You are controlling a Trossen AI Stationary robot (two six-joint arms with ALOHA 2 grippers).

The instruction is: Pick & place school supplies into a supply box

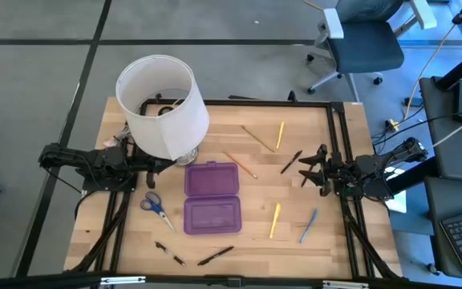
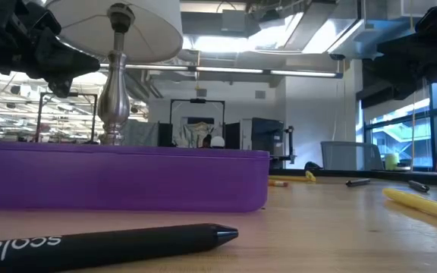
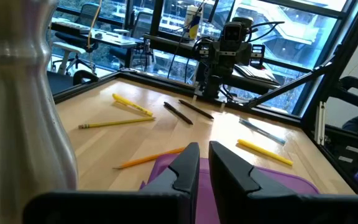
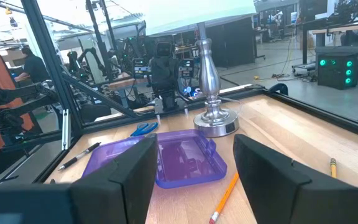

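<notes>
Left gripper, fingers nearly together and empty, sits beside the lamp's chrome base, just short of the open purple pencil case. Right gripper, fingers moderately apart and empty, hovers near two dark pens. The translucent, round-cornered case lies mid-table, lid hinged flat. The white cylindrical lampshade stands behind the case. Scattered on the wooden table: blue-handled scissors, yellow pencils, a grey-blue pen, and black markers along the near edge.
</notes>
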